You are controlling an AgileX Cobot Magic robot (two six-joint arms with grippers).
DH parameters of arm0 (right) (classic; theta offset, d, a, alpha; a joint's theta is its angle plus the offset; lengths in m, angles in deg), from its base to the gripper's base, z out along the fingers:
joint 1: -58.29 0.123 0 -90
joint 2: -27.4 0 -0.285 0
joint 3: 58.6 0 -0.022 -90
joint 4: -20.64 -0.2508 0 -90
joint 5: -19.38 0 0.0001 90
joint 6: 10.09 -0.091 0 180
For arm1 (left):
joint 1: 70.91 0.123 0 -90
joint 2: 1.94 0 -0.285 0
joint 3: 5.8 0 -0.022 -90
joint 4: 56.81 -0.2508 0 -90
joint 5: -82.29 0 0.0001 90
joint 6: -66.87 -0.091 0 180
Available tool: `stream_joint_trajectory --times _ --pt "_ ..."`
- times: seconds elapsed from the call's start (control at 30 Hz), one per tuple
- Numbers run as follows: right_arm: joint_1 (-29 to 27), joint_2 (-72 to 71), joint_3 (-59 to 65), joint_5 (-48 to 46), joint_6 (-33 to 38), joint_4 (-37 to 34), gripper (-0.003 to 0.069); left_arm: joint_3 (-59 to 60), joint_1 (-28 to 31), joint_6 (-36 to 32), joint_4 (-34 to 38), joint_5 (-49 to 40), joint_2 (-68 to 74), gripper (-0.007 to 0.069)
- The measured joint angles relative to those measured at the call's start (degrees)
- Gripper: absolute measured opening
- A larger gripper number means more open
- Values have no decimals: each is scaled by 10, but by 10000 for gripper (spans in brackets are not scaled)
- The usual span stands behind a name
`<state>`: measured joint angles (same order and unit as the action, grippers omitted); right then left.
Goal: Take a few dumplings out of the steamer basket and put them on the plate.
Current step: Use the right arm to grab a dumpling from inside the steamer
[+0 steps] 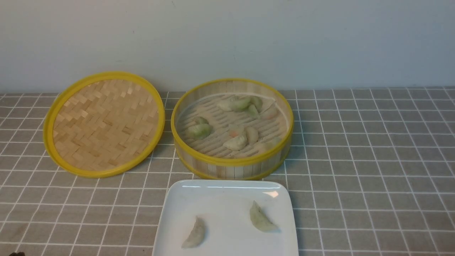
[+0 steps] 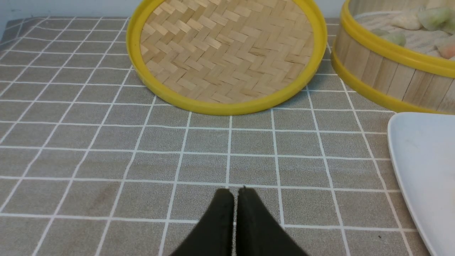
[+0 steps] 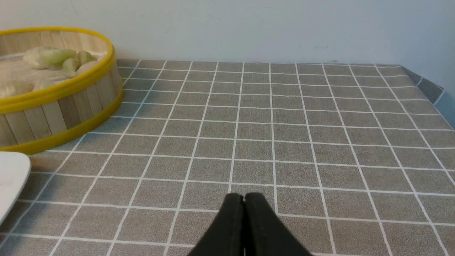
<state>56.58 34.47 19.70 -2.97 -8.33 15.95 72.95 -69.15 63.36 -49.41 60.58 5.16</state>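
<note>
Just beyond the plate (image 1: 227, 199) stands the steamer basket (image 1: 231, 170).

We record, on the table (image 1: 373, 149): the steamer basket (image 1: 233, 170) at centre, with dumplings (image 1: 236, 142) lying in it; the lid (image 1: 105, 122) just beside it on the left; the plate (image 1: 227, 208) directly before the basket, near it; on the plate, a left dumpling (image 1: 194, 233) and a right dumpling (image 1: 261, 221), apart.

Left gripper (image 2: 234, 193): two black tapered fingers (image 2: 218, 222) brought together, with only a thin slit between the tips; nothing is held. Right gripper (image 3: 244, 197): black fingers (image 3: 265, 225) pressed flush along their whole visible length, also empty. Both point forward, held low.
</note>
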Motion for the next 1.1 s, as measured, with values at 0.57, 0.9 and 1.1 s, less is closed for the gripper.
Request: stream_joint_trajectory --times 0.57,0.9,1.1 --pt "0 0 0 0 0 0 -10 0 0 0 0 0 0 -5" --pt "0 0 5 33 -18 -57 -10 0 0 0 0 0 0 -5" --pt "0 0 5 150 -61 -235 -10 0 0 0 0 0 0 -5"
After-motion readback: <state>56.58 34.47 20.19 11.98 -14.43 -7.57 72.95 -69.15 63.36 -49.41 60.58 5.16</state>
